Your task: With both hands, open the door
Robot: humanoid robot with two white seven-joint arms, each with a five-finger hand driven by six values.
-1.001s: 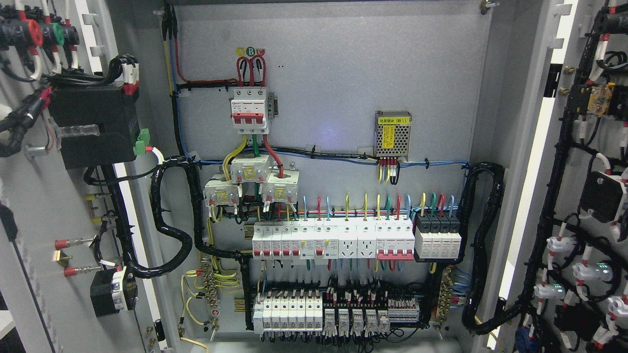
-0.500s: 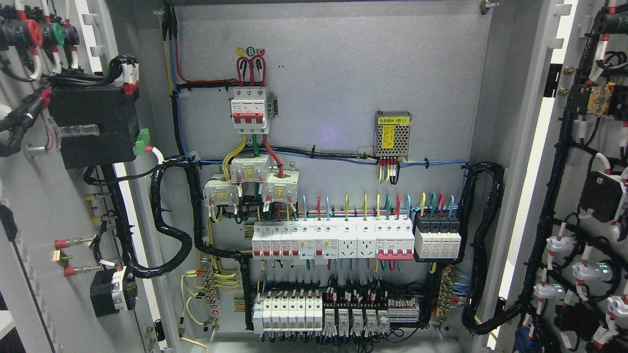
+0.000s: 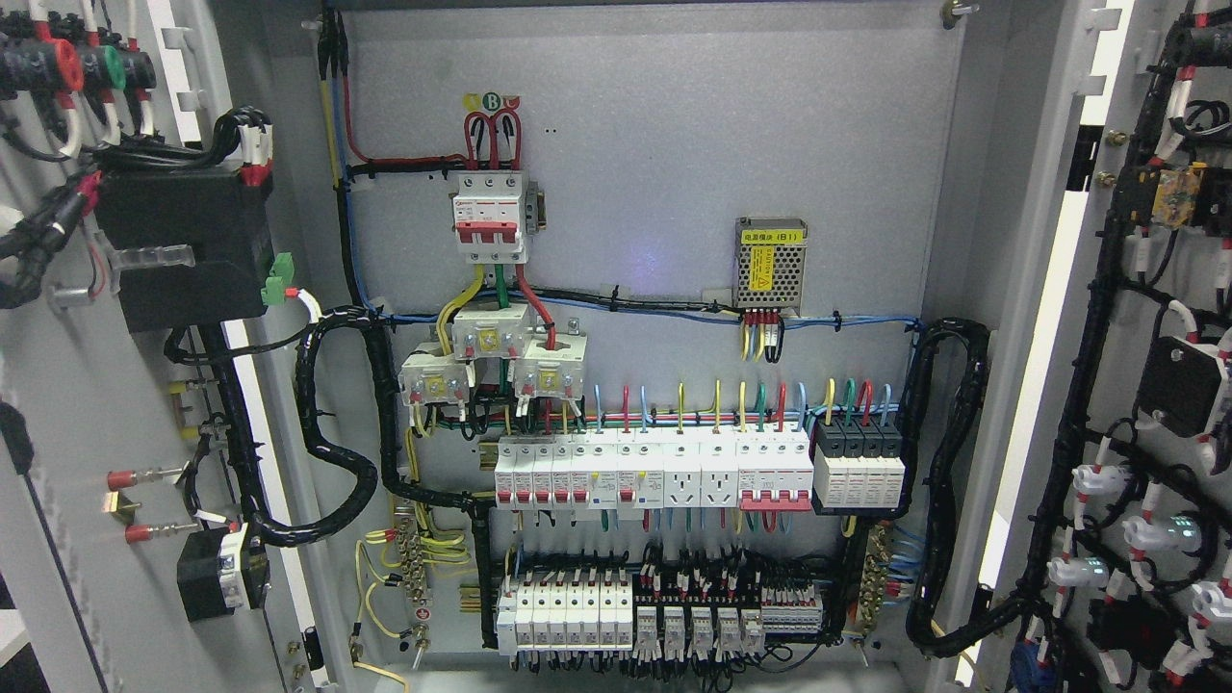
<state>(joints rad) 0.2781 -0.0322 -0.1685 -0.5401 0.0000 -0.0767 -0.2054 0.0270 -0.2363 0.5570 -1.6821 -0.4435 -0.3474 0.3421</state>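
Both doors stand swung wide: the left door point(image 3: 67, 404) at the cabinet's left edge, the right door point(image 3: 1155, 337) at its right edge, each carrying parts and cable on its inner face. Between them lies the back panel point(image 3: 674, 154). A breaker point(image 3: 491, 217) sits at the panel's upper left, with three transformers point(image 3: 491, 361) just below it. A power supply point(image 3: 770, 265) sits right of the breaker, near the panel's right edge. A breaker row point(image 3: 654, 472) spans the lower middle, and a relay row point(image 3: 654, 616) runs along the bottom edge. Cable looms point(image 3: 332, 433) run from both panel sides to the doors.
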